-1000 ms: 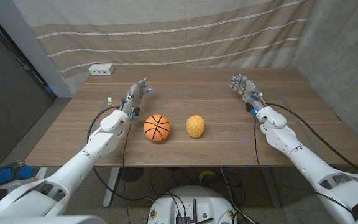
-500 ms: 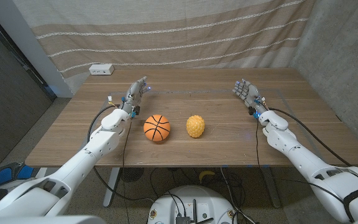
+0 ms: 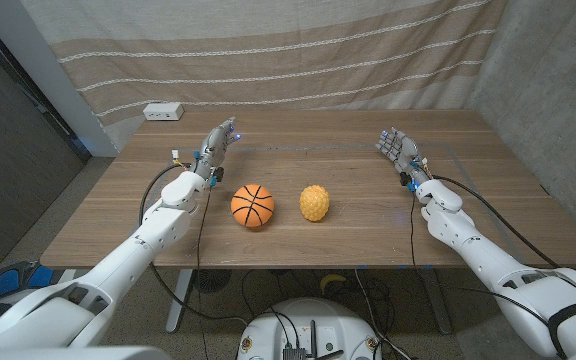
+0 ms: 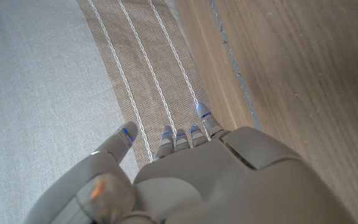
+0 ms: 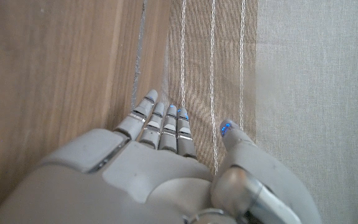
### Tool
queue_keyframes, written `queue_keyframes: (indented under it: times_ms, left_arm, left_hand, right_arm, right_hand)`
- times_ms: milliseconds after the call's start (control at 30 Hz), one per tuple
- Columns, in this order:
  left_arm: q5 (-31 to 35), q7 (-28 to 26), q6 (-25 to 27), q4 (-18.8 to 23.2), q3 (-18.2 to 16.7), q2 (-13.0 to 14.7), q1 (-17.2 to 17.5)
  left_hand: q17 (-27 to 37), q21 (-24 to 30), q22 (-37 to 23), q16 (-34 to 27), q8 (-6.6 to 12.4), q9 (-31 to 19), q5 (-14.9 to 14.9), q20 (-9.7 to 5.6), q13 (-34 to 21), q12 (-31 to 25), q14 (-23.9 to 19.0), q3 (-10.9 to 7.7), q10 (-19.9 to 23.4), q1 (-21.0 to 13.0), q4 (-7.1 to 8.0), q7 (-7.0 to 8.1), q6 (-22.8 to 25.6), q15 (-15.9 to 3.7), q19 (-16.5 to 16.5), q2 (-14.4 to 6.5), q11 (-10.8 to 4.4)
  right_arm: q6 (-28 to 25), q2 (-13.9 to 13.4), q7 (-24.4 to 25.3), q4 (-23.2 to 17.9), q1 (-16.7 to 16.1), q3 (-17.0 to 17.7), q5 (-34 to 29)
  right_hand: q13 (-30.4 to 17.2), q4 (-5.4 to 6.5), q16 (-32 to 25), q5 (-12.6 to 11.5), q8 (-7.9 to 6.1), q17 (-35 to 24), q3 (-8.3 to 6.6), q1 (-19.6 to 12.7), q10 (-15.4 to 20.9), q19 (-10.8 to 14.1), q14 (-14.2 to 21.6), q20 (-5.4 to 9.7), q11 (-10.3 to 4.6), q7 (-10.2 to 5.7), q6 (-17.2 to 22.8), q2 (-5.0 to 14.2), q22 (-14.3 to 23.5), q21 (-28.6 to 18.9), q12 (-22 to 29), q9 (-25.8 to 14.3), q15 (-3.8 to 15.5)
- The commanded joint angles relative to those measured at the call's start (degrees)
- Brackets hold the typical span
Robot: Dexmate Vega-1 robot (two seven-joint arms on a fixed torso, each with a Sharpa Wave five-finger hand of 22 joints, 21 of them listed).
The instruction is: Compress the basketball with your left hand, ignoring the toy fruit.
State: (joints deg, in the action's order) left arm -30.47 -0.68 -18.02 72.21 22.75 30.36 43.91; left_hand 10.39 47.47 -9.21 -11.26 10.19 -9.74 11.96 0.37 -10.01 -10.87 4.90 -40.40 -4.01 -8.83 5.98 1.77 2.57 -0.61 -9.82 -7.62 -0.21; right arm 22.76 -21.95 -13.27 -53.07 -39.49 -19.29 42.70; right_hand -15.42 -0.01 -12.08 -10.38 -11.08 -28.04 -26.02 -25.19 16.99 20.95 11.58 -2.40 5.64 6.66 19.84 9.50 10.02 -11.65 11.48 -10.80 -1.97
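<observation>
Left hand (image 3: pixel 216 150) hovered over the counter (image 3: pixel 298 235) with its fingers apart and nothing in them, behind and to the left of the one basketball (image 3: pixel 252 205) and not touching it. Just to the right of the ball sat one yellow toy fruit (image 3: pixel 314 202), bumpy-skinned, the two apart. Right hand (image 3: pixel 398 148) stood at the far right, fingers spread and empty. One white box (image 3: pixel 162 111) rested at the counter's back left corner before the curtain (image 3: pixel 268 50).

Soft even light, sharp pictures
</observation>
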Motion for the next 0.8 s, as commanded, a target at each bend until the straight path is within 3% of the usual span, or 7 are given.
queue_keyframes:
  times_ms: [33,400,800]
  left_arm:
    - [4.8,-3.6,-0.9,4.2,0.1,2.6,1.5]
    - [8.9,-7.3,-0.1,9.9,-0.5,5.2,4.4]
    - [14.0,-11.3,2.0,16.1,-1.5,8.2,7.4]
  left_hand:
    - [0.0,-0.2,-0.2,-0.4,0.33,-0.1,-0.1,0.46,-0.2,-0.5,-0.5,-0.13,0.3,0.6,-0.61,0.81,0.2,0.06,0.0,-0.3,-0.14]
    - [-0.3,-0.9,-0.2,-0.2,0.42,-0.1,-0.4,0.56,-0.2,-0.6,-1.5,0.65,1.0,1.2,-2.32,2.20,1.2,-0.25,1.4,1.9,-0.53]
    - [-0.4,-1.4,-0.2,-0.2,0.30,-0.1,-0.4,0.86,-0.2,-0.7,-2.4,0.62,1.6,1.3,-3.22,3.30,1.4,-0.32,2.4,2.0,-0.66]
  right_arm:
    - [1.1,0.0,1.8,-2.2,-1.7,0.3,-0.3]
    - [1.0,-0.3,2.7,-3.9,-2.9,0.2,-0.3]
    - [1.7,0.5,2.1,-2.8,-2.2,-0.1,-0.4]
  right_hand:
    - [0.0,-0.62,-0.5,-0.3,-0.27,0.1,-0.22,0.0,0.8,0.4,0.6,-0.61,0.15,0.12,0.8,-0.56,0.1,-0.5,0.4,-0.1,-0.71]
    - [0.2,-1.21,-0.6,-0.4,-0.42,0.5,-0.07,0.1,1.5,1.1,1.2,-0.84,0.59,0.39,1.3,-0.58,0.1,-0.7,0.6,-0.1,-0.80]
    - [0.5,-2.18,-0.8,-0.7,-0.49,0.9,-0.17,-0.2,2.4,1.6,1.9,-1.12,0.79,0.24,1.7,-0.48,0.2,-0.7,0.9,-0.1,-1.00]
